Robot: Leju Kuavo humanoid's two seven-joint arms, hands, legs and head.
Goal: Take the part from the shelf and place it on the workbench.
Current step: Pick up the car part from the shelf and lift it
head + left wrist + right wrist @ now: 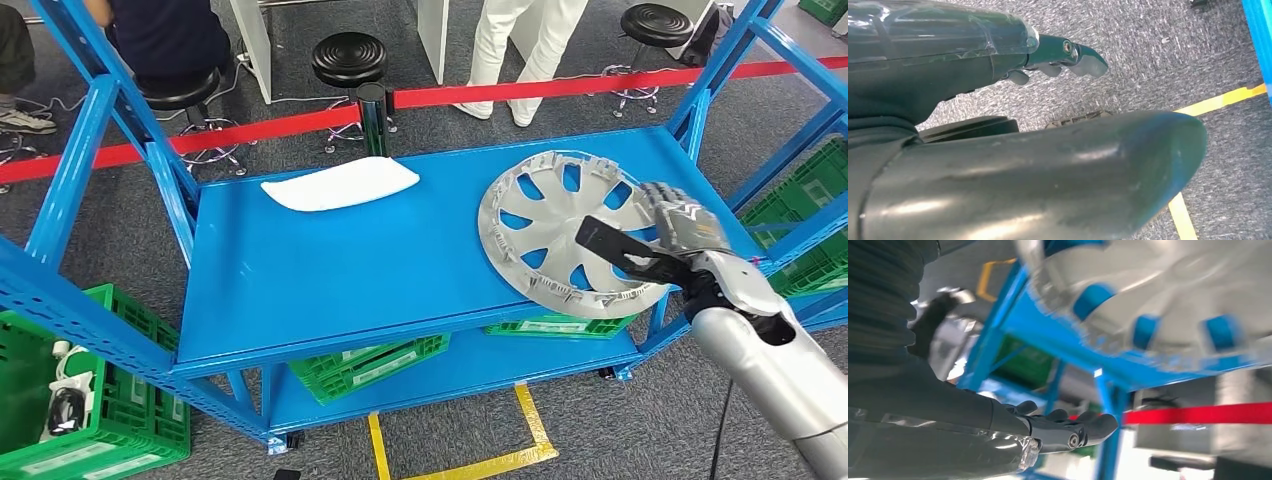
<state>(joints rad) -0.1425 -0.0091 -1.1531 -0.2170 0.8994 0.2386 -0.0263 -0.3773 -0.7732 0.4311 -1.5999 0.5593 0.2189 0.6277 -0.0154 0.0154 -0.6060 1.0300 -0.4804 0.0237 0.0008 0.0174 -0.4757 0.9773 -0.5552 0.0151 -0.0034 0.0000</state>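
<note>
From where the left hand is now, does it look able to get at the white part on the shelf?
Probably not as things stand. The left hand hangs over grey carpet beside the robot, fingers apart and holding nothing, away from the shelf. The white part lies unobstructed on the shelf's far left; the arm would first have to rise.

1 silver wheel cover (565, 232), 1 white part (340, 184), 3 stools (349, 58), 1 blue shelf (330, 290).

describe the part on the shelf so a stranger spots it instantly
Find the blue shelf; on the right of its top deck lies a silver hubcap, round with spoke cutouts. The only other thing there is a flat white piece, further left.
</note>
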